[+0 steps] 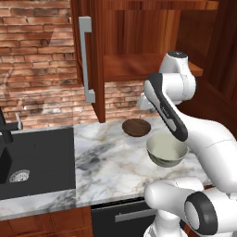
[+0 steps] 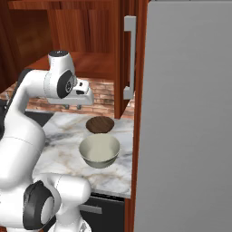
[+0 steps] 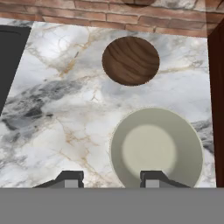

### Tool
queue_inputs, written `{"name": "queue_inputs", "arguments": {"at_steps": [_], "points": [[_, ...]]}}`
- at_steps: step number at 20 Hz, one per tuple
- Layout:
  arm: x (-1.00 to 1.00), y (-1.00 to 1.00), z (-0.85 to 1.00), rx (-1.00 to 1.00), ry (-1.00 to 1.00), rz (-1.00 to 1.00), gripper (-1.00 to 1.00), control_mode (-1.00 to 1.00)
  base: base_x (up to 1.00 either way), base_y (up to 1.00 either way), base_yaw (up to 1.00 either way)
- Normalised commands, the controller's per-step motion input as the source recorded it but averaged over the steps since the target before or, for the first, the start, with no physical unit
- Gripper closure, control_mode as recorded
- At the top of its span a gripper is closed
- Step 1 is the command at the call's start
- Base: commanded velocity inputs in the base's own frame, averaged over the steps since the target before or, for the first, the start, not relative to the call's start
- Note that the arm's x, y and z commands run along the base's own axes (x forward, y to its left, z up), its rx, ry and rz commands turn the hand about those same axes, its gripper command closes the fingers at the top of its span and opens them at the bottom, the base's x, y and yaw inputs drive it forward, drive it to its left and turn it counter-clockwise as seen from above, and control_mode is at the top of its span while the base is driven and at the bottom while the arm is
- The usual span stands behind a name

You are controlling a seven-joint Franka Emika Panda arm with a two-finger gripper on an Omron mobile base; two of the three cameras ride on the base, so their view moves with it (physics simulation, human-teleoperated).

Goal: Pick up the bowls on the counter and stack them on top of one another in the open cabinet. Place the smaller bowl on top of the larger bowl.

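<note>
The deep pale cream bowl (image 3: pixel 156 148) sits below the half-open, empty gripper (image 3: pixel 111 178); centre one finger over its rim before descending, clear of the shallow dark brown wooden bowl (image 3: pixel 131 60).

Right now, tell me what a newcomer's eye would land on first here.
The white arm reaching across the veined marble counter. On the counter sit two bowls: the larger pale bowl in front, the smaller dark brown bowl behind it, towards the brick wall. Above hangs the open reddish-brown cabinet.
</note>
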Motion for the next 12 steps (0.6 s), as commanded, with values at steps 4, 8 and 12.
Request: {"name": "queue_inputs", "arguments": {"at_steps": [4, 8, 12], "points": [[-0.01, 0.08, 0.00, 0.00, 0.00, 0.00, -1.00, -1.00, 0.00, 0.00, 0.00], [0.00, 0.18, -0.09, -0.06, -0.04, 0.00, -1.00, -1.00, 0.00, 0.00, 0.00], [-0.01, 0.00, -0.10, -0.02, -0.04, 0.00, -1.00, -1.00, 0.00, 0.00, 0.00]]}}
